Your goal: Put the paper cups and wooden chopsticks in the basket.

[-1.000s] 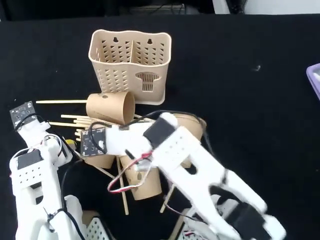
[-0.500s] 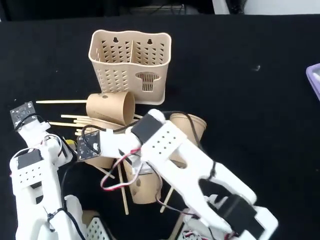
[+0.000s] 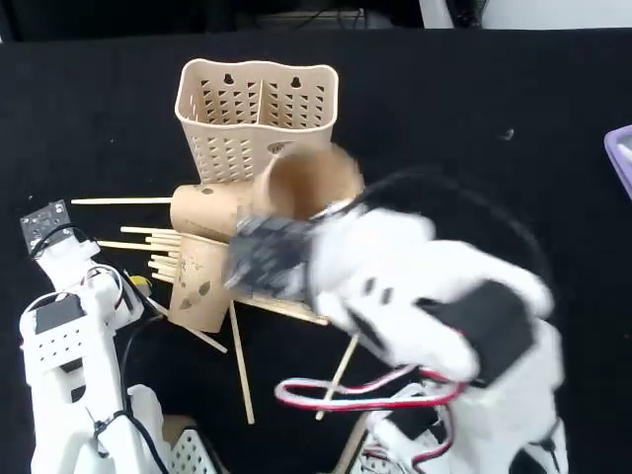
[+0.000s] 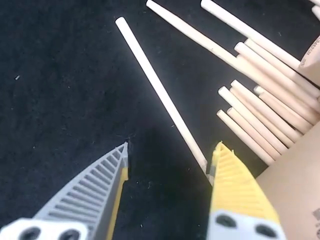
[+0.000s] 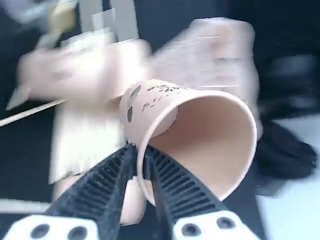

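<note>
The right gripper (image 5: 140, 159) is clamped on the rim of a paper cup (image 5: 200, 135), one finger inside the mouth and one outside against the wall. The cup sticks out sideways from the fingertips, its open end turned toward the wrist camera. From above, the paper cup (image 3: 306, 180) sits right in front of the basket (image 3: 222, 148), overlapping the lower right of its front wall. The basket's open top lies just beyond, farther from the robot.

The next move turns on that relation, I'd judge. The cup has to clear the front rim and drop into one of the two compartments, and the right arm is plainly the nearer one. I cannot tell how high the cup is against the rim, and the arm's outline there is hard to make out.

The left gripper (image 4: 170, 150) is low over the counter (image 4: 60, 75), fingers apart and holding nothing. A single chopstick (image 4: 160, 90) runs lengthwise away from it. Its near end is just beside the yellow finger rather than centred in the gap. A bundle of chopsticks (image 4: 272, 75) lies alongside.

Farther out, two more cups lie on their sides, one (image 3: 202, 209) at the basket's foot and one (image 3: 197, 286) nearer the robot. Loose sticks (image 3: 241, 365) spread around them, and part of the pile is hidden under the right arm.
</note>
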You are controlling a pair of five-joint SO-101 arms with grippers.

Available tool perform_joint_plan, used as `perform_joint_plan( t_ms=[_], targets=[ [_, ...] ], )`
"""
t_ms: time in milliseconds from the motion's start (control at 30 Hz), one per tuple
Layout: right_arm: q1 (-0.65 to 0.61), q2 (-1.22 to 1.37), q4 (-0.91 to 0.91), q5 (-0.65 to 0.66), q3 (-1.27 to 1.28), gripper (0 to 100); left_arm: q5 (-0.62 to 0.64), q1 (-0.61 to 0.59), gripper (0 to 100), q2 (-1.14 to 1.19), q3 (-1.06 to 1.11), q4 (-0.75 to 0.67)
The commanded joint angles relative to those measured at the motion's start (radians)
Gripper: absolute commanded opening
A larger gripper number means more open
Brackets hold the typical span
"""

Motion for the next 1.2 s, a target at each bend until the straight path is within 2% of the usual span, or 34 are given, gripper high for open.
perform_joint_plan(
  t_ms=[0, 167, 533, 667, 833, 1100, 1167],
  targets=[
    [0.16, 0.068, -0.133, -0.012, -0.136, 1.0, 0.009, -0.01, 27, -0.005, -0.008, -0.012],
    [0.192, 0.314, -0.215, -0.046, -0.251, 1.0, 0.009, -0.01, 27, -0.006, -0.008, -0.012],
    [0.192, 0.75, -0.187, -0.038, -0.638, 1.0, 0.003, -0.01, 27, -0.006, -0.005, -0.012],
    [0.196, 0.822, -0.094, -0.031, -0.745, 1.0, 0.003, -0.012, 27, -0.006, -0.004, -0.012],
    [0.21, 0.892, 0.025, 0.049, -0.854, 1.0, 0.003, -0.012, 27, -0.006, -0.007, -0.012],
    [0.206, 0.993, 0.037, 0.044, -0.868, 1.3, 0.003, -0.012, 27, -0.008, -0.005, -0.012],
    [0.206, 0.997, 0.037, 0.041, -0.877, 4.0, 0.003, -0.012, 27, -0.008, -0.004, -0.012]
  ],
)
